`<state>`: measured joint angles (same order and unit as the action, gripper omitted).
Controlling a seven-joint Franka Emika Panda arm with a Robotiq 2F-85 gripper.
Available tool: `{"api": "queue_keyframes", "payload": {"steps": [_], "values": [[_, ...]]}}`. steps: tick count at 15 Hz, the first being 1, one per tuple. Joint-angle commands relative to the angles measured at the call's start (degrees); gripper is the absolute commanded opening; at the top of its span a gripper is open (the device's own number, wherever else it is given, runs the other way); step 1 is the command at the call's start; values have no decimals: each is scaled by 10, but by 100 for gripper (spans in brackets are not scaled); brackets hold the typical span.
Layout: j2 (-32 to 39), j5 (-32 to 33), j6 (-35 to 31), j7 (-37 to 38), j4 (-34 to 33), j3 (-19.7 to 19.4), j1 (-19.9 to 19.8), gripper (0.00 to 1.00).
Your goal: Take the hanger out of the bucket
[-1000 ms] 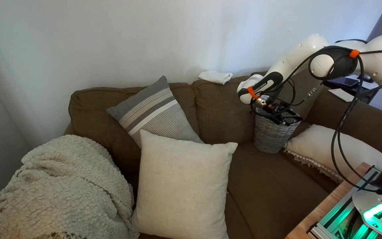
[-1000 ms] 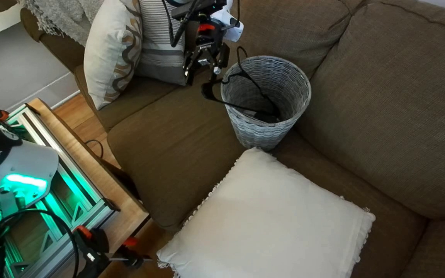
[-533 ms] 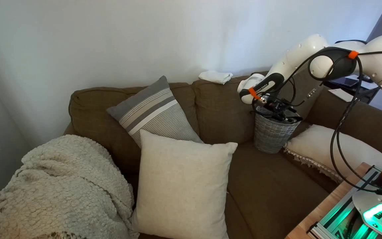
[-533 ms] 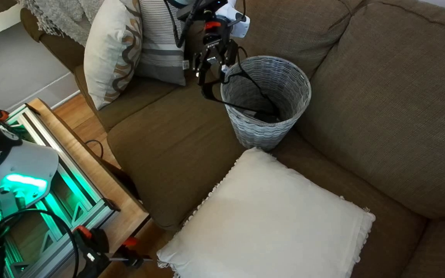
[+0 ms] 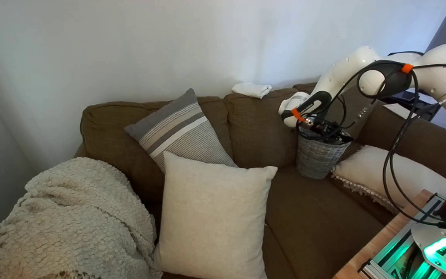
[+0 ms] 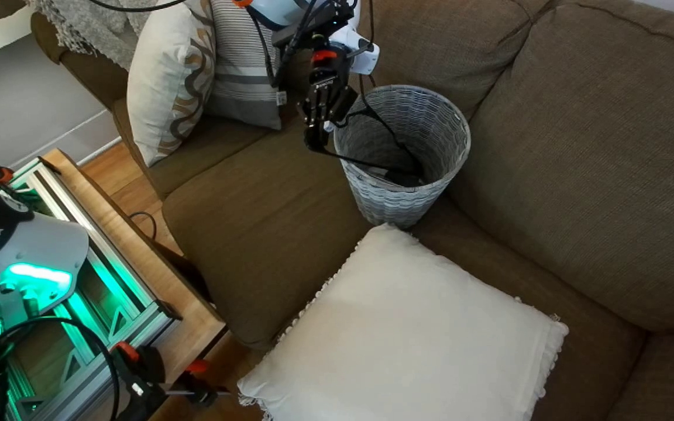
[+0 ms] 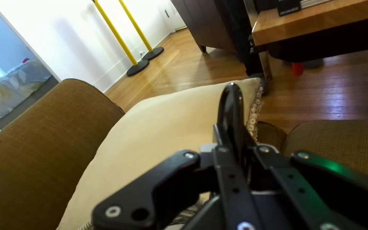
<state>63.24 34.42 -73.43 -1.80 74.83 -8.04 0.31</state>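
Observation:
The bucket (image 6: 398, 202), a grey woven pail, stands upright on the sofa seat in both exterior views. Tilted inside it is the black hanger (image 6: 408, 176), with one broad shoulder end sticking out over the rim. At that end my gripper (image 6: 319, 124) has its fingers closed around the hanger, just outside the rim. In the wrist view the curved dark hanger end (image 7: 231, 110) rises from between the two fingers of the gripper (image 7: 234, 142). The hanger's hook stands up near the rim, partly behind the gripper.
A fringed white pillow (image 6: 407, 333) lies against the bucket's near side. The sofa back (image 6: 571, 146) rises behind it. Striped and patterned cushions (image 6: 170, 82) lean at the far end. Loose cables (image 5: 391, 155) hang from the arm beside the wooden base table (image 5: 385, 244).
The gripper has come down and slightly across onto the hanger's protruding end, and its spread fingers have closed on it. Hanger and bucket show almost no movement.

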Motion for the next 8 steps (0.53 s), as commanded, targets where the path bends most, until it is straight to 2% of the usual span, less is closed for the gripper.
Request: {"api": "queue_keyframes", "payload": {"steps": [1,8], "values": [[1,14,2,-1,-1,1,2,0],[-28,30,23,14,16,0,17,2]]}}
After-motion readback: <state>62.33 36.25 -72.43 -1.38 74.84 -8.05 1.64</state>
